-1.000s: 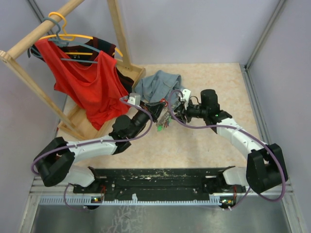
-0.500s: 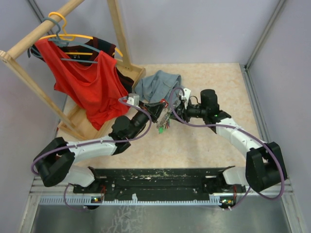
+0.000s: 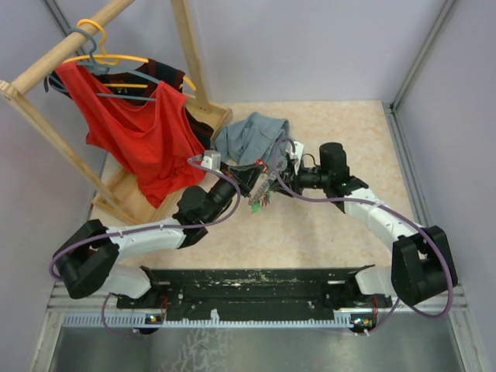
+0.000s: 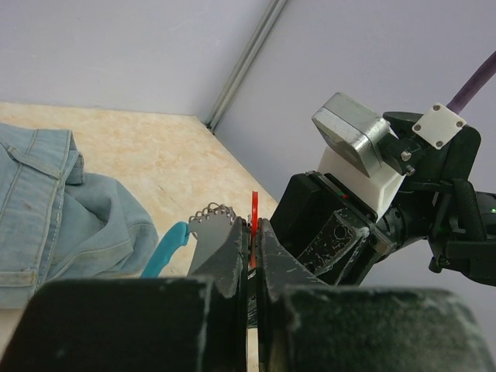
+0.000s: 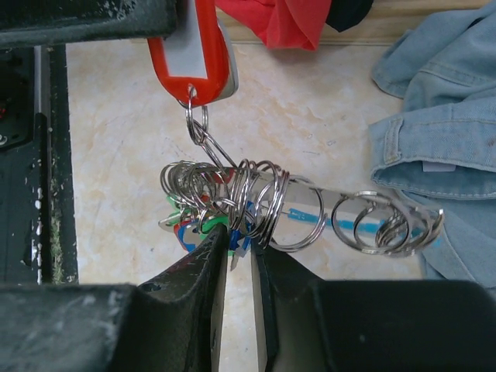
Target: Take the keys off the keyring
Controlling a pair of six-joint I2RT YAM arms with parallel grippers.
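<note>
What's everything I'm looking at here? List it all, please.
Wooden clothes rack: one, pale wood, far left.
Red sleeveless top: one, hanging on the rack.
Hangers: at least three, yellow and grey-blue, on the rack.
Crumpled denim garment: one, light blue, on the beige table.
Red plastic tag with white label: one, pinched by the left gripper.
Silver metal rings: many, tangled under the tag.
Small keys with plastic heads: several, red, blue, green, among the rings.
Grey and light-blue keyring loop: one, beside the tag.
Left gripper: black, shut on the tag.
Right gripper: black, fingers nearly together at the keys; grip unclear.
</note>
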